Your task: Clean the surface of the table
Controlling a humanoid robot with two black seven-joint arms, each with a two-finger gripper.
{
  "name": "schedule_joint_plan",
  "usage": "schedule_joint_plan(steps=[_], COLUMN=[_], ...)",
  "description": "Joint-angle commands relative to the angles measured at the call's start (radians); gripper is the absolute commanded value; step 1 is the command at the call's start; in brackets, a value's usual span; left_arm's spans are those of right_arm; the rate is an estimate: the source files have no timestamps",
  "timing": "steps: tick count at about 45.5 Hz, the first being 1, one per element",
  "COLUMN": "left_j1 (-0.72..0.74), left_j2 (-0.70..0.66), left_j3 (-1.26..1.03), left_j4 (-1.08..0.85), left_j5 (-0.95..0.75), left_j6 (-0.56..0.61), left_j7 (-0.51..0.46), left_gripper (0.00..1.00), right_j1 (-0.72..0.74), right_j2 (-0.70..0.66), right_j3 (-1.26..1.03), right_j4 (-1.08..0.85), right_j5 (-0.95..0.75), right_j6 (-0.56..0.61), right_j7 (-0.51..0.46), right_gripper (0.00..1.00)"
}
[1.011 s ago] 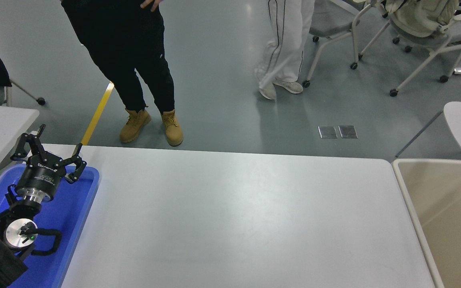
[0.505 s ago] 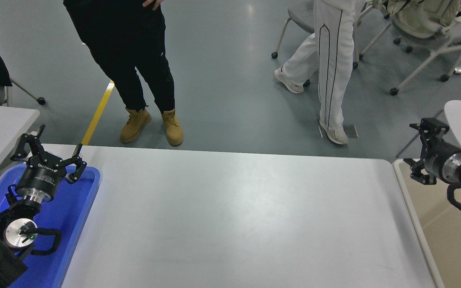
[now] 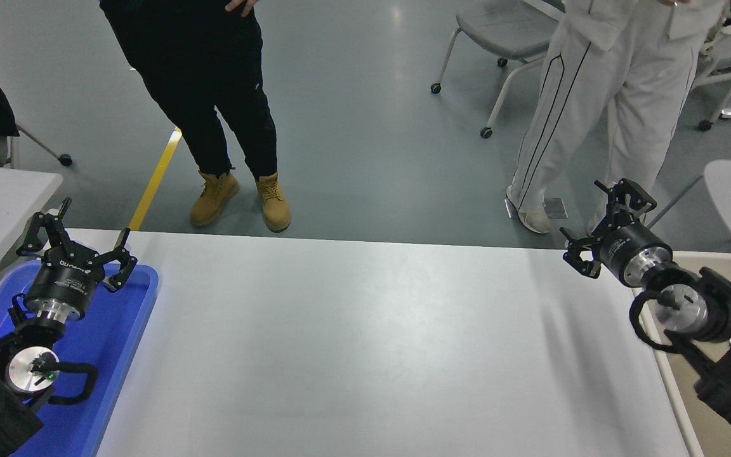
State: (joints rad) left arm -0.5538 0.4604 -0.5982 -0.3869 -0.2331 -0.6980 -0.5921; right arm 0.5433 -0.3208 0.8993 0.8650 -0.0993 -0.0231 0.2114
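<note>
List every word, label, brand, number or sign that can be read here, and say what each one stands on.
White lettering on the black body of the left tool, parked over the blue tray: probably a brand mark, too blurred to read.
Smaller white print below it on the same body: too small to read.
Right tool: white lettering on the black body, too blurred to read.
Table surface, beige bin: no text.

Single head view, high on the robot's side, facing forward and down over the white bench (image 3: 353, 343), floor beyond filling the frame's upper half.
</note>
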Motion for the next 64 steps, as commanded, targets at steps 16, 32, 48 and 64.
schedule_joint_plan(steps=[16,32,48,64], left_j1=[0.0,0.0,0.0,0.0], left_j2=[0.0,0.001,0.0,0.0], left_j3=[0.0,0.0,0.0,0.0], left_j4=[-0.001,-0.001,0.0,0.0], left_j5=[0.0,0.0,0.0,0.0], left_j6=[0.0,0.0,0.0,0.0], left_j7=[0.0,0.0,0.0,0.0], left_gripper=[1.0,1.0,1.0,1.0], right_j1=[-0.048,-0.01,0.004,0.006], right_j2=[0.117,0.12,0.123,0.123], right_j3=[0.032,0.026,0.007,-0.014], right_j4=[-0.113,-0.104,-0.112,-0.104], right_j5=[-0.011,-0.054,-0.059,-0.057], right_j6=[-0.003,0.002,0.002,0.0], right_j7=[0.137,0.137,0.137,0.137], right_gripper=[1.0,1.0,1.0,1.0])
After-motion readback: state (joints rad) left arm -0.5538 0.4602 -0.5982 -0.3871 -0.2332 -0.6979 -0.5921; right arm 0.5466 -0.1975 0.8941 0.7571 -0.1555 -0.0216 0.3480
